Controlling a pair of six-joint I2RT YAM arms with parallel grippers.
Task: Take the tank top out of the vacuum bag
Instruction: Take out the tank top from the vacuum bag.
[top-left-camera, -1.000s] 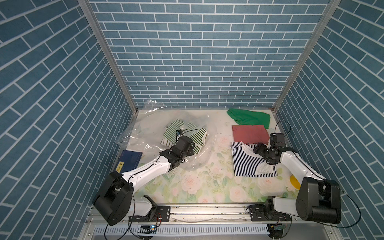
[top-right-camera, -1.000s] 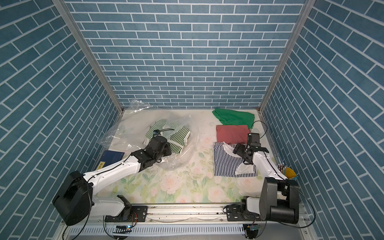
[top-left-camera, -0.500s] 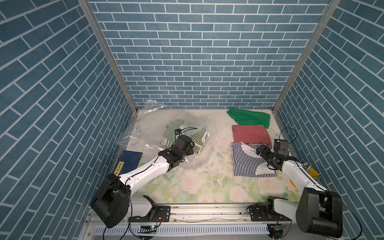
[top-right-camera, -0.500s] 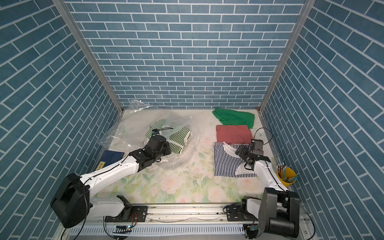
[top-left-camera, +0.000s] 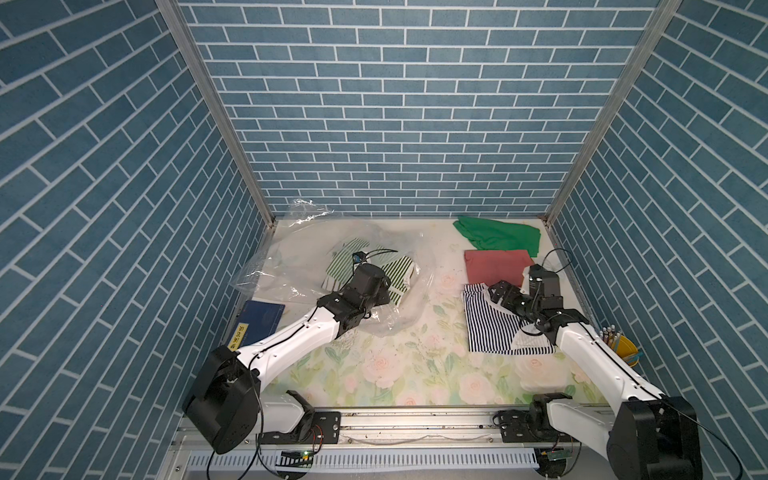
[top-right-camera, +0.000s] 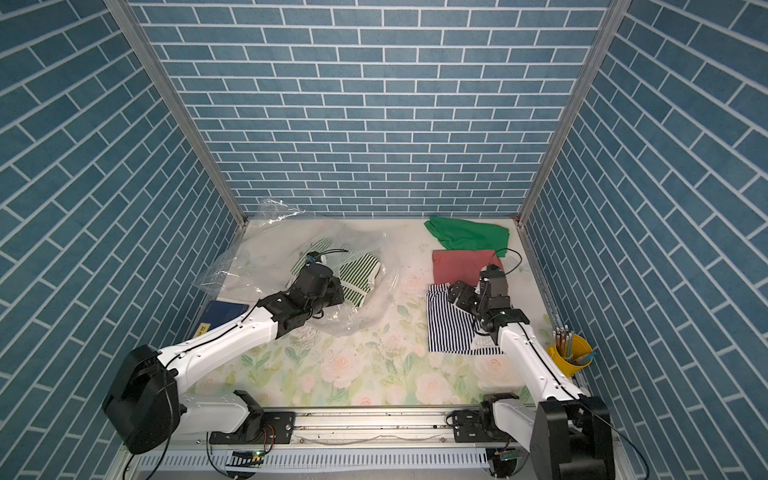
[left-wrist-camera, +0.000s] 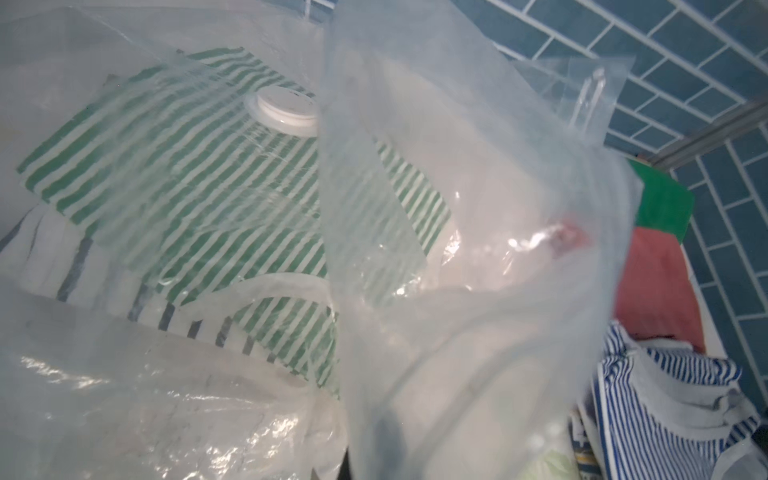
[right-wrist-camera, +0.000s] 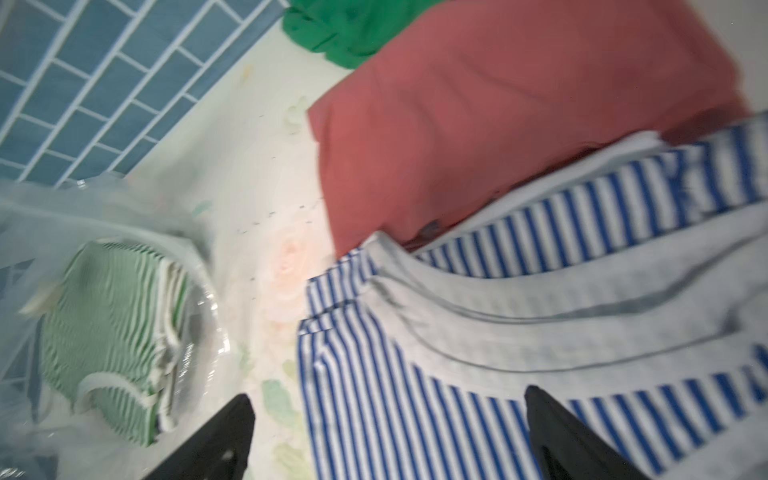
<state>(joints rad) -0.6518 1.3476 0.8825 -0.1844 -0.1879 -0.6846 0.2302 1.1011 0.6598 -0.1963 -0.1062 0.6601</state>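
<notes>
The left gripper (top-left-camera: 383, 292) is clenched. A sheet of film rising right in front of its wrist camera suggests it pinches a flap of the vacuum bag (left-wrist-camera: 457, 166), most likely to lift the plastic off what lies inside. Just beyond its fingertips, within the bag, is the folded green-striped tank top (left-wrist-camera: 187, 199), with the round white valve (left-wrist-camera: 286, 110) on the film over it. That garment is not yet out.

The right gripper (right-wrist-camera: 388, 395) hangs released, jaws spread wide and empty, directly above a blue-striped tank top (top-left-camera: 486, 328) lying outside the bag on the table (top-left-camera: 395, 374). The bag sits well off to this gripper's left, so I judge it free to reach across while the other one holds the film up. Just past its fingertips a folded red garment (top-left-camera: 494, 266) touches the blue-striped one. Farther on, a green garment (top-left-camera: 494, 237) lies by the back wall.
</notes>
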